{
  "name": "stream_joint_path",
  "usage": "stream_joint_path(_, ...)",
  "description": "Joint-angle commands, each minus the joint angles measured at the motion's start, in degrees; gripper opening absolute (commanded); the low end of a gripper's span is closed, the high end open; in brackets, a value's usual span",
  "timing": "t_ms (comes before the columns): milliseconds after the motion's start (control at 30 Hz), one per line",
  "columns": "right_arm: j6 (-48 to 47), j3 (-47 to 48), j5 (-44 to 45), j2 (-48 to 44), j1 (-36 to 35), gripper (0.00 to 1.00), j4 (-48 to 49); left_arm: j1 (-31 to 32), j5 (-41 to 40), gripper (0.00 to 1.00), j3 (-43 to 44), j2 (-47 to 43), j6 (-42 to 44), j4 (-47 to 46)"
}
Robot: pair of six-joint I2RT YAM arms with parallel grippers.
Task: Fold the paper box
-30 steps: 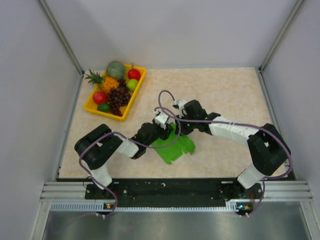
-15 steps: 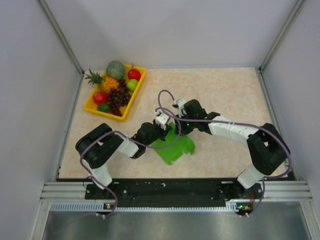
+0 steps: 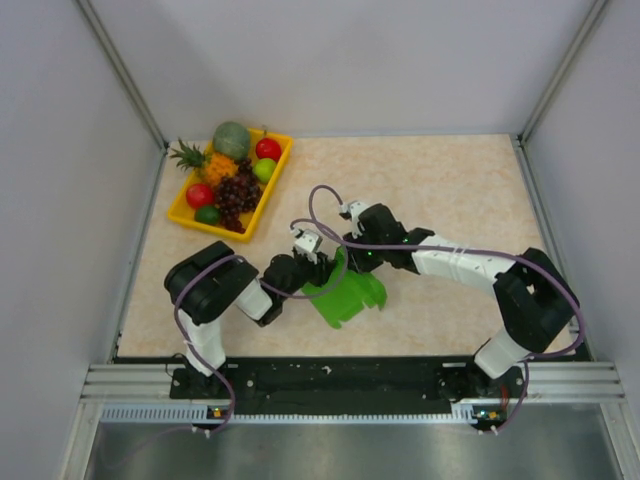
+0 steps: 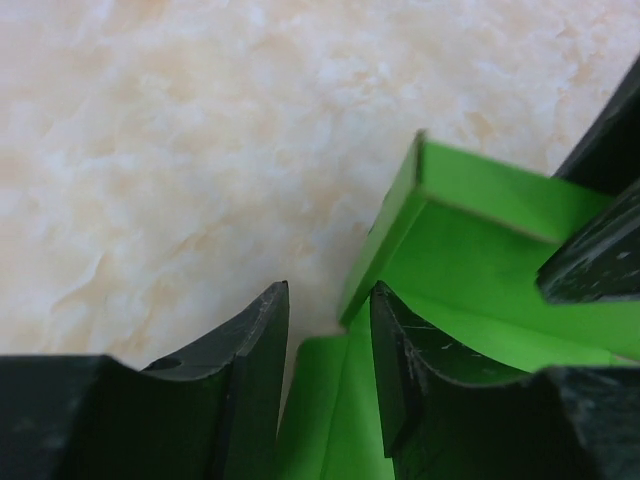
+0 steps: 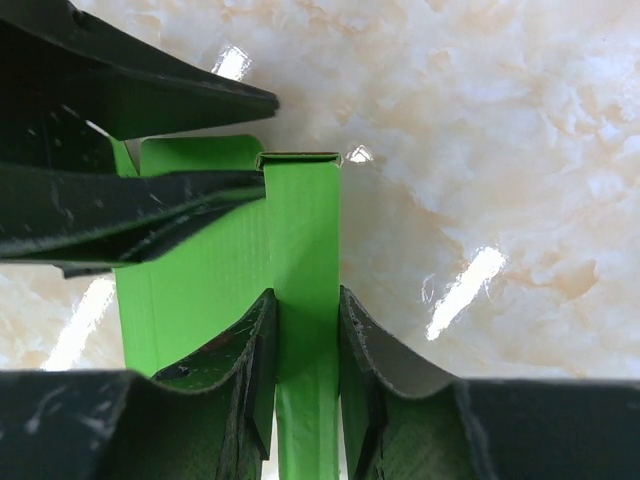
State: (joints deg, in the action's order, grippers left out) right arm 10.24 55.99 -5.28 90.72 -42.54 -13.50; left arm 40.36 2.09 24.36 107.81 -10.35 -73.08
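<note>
Both arms reach in from the near edge and meet over the paper box. It's lying on the counter roughly mid-way left to right, closer to the near edge than the far one. Most of it is flat, with notched flaps toward the right, but its far-left part is folded up.

The right gripper is clamped on a narrow upright green strip there, with a finger pressed against each side. The left gripper comes in from the left with its jaws apart, not pinching anything. A folded-up green wall runs right by one finger, and more green shows in the gap. The two grippers sit just beside each other.

Way off at the far left there's a yellow fruit tray, well apart from the paper.
</note>
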Motion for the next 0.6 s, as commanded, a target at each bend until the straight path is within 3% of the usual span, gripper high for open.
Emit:
stream_joint_path(0, -1.0, 3.0, 2.2, 1.0, -0.8, 0.1, -2.6, -2.5, 0.5, 0.45, -4.0, -7.5, -7.7, 0.4)
stream_joint_path(200, -2.9, 4.1, 2.6, 2.5, -0.8, 0.11, -3.3, -2.8, 6.7, 0.55, -9.0, -22.2, -13.7, 12.9)
stream_joint_path(300, -4.3, 4.4, 2.6, 3.0, -0.7, 0.13, -3.3, -2.8, 8.5, 0.55, -12.6, -30.0, -17.9, 19.3)
stream_joint_path(367, -4.9, 4.7, 2.6, 3.2, -0.7, 0.13, -3.2, -3.0, 7.5, 0.54, -12.0, -34.1, -20.8, 27.2)
stream_joint_path(400, -5.5, 4.8, 2.5, 3.7, -0.7, 0.13, -3.3, -3.2, 6.6, 0.55, -11.1, -38.2, -21.8, 37.5)
stream_joint_path(567, -7.5, 5.6, 0.7, 4.4, -0.4, 0.15, -3.2, -7.6, 7.8, 0.54, -6.9, -47.4, -24.6, 54.1)
